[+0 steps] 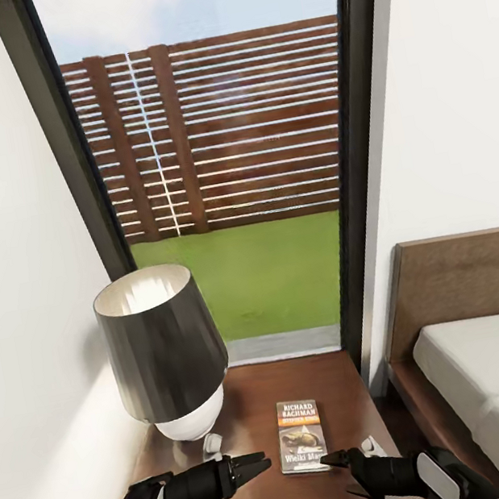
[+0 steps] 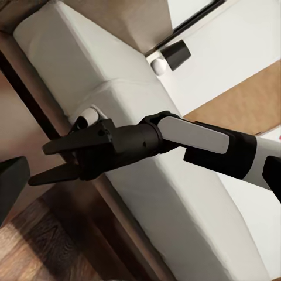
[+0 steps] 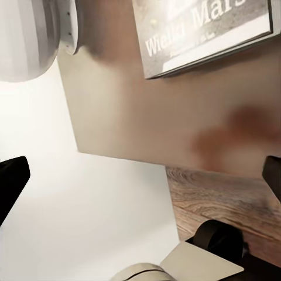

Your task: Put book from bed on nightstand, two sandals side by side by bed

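Note:
The book [image 1: 301,434] lies flat on the nightstand [image 1: 339,385], cover up, to the right of the lamp; its lower edge also appears in the right wrist view [image 3: 205,35]. My right gripper [image 1: 337,475] is open just off the book's near right corner, holding nothing. My left gripper [image 1: 263,466] hovers open over the nightstand's near left part, left of the book. The left wrist view looks across at the right gripper [image 2: 40,164] with its fingers spread, in front of the bed's white mattress [image 2: 117,99]. The bed [image 1: 484,372] stands right of the nightstand. The two sandals are out of view.
A table lamp [image 1: 166,354] with a dark shade and white base takes up the nightstand's left back part. A tall dark-framed window [image 1: 222,164] rises behind it, and a white wall [image 1: 11,242] closes the left side. Wood floor [image 3: 228,199] shows beside the nightstand.

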{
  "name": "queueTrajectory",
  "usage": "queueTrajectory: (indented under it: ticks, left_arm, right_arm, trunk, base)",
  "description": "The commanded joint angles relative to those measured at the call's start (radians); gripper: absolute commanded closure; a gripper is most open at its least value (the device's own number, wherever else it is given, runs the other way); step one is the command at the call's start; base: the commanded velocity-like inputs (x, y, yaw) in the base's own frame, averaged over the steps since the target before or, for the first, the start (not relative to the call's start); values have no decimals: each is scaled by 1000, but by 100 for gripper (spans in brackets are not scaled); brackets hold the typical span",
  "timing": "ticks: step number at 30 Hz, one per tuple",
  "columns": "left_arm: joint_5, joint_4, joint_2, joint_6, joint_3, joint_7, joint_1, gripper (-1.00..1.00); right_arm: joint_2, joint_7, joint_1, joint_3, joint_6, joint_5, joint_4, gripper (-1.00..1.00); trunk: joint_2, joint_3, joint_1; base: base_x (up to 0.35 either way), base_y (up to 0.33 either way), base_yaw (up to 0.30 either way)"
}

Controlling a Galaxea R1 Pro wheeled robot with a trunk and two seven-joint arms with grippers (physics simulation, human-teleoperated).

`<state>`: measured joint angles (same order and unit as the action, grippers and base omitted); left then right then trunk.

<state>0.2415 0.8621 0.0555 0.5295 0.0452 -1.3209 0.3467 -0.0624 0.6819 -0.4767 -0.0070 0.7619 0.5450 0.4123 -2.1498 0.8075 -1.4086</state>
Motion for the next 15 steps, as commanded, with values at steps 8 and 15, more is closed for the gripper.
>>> queueTrajectory:
  ticks: [8, 15]
  left_arm:
    - [9, 0, 1, 10, 5, 2, 0, -100]
    - [9, 0, 1, 10, 5, 15, 0, -100]
  right_arm:
    - [0, 1, 0, -1, 5, 2, 0, -100]
    - [0, 1, 0, -1, 5, 2, 1, -100]
  trunk:
    - [56, -24, 31]
    - [105, -46, 58]
  base:
    - [0, 0, 0]
    - [0, 0, 0]
